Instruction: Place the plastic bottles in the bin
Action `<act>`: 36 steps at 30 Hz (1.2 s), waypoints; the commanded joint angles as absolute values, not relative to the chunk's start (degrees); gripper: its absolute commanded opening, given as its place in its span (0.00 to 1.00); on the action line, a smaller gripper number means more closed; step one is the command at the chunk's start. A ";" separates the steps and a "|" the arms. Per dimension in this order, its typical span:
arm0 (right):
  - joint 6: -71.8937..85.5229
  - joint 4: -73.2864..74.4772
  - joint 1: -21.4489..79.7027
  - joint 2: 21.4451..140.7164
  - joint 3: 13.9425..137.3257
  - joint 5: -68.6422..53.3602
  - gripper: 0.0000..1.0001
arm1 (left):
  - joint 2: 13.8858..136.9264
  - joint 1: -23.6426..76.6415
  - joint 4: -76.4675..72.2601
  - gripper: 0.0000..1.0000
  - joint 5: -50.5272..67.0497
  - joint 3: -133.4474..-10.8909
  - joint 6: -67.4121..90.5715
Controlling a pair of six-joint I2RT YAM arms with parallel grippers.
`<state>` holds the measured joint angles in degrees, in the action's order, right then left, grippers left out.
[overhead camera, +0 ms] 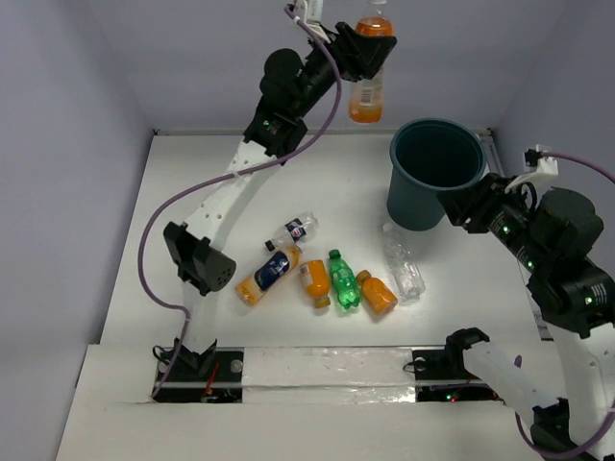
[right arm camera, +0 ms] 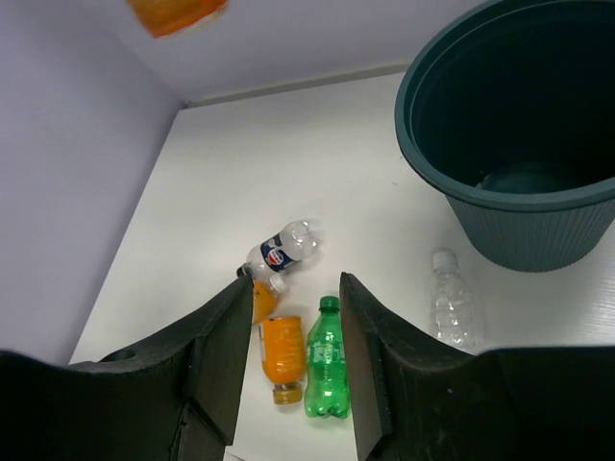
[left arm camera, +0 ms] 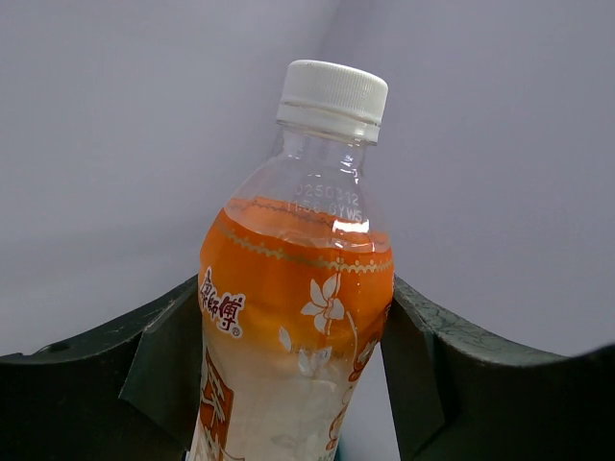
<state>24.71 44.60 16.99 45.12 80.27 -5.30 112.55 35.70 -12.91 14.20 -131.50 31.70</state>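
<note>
A white table (overhead camera: 336, 182) sits inside an enclosure of plain, pale lavender-grey walls: a back wall (overhead camera: 173, 58), a left wall (overhead camera: 58, 211) and a right wall (overhead camera: 577, 58). Even light from above leaves only soft shadows on the tabletop. A glossy white strip (overhead camera: 327, 365) runs along the table's near edge.

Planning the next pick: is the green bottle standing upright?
No, the green bottle lies on its side on the table, cap pointing away from the robot.

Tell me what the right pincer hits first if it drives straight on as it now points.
The green bottle and the small orange bottle beside it are both lying framed between the fingers of the open right pincer, but whether it would meet either of them, or what comes first, is unclear.
</note>
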 commanded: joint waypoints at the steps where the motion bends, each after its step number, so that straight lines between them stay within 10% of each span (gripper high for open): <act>1: 25.75 44.29 17.49 42.63 79.28 -3.78 0.47 | 118.12 38.93 -23.10 0.46 9.24 -135.87 35.07; 20: 27.07 46.23 17.49 39.29 76.82 -5.63 0.47 | 138.43 45.79 -34.45 0.61 -2.11 -145.38 41.75; 32: 25.58 46.49 17.49 39.29 75.50 -2.20 0.48 | 136.41 46.32 -32.70 0.99 1.48 -143.00 37.44; 36: 24.96 47.11 17.49 40.25 75.15 -1.67 0.29 | 132.82 46.32 -30.68 0.99 2.63 -142.91 33.94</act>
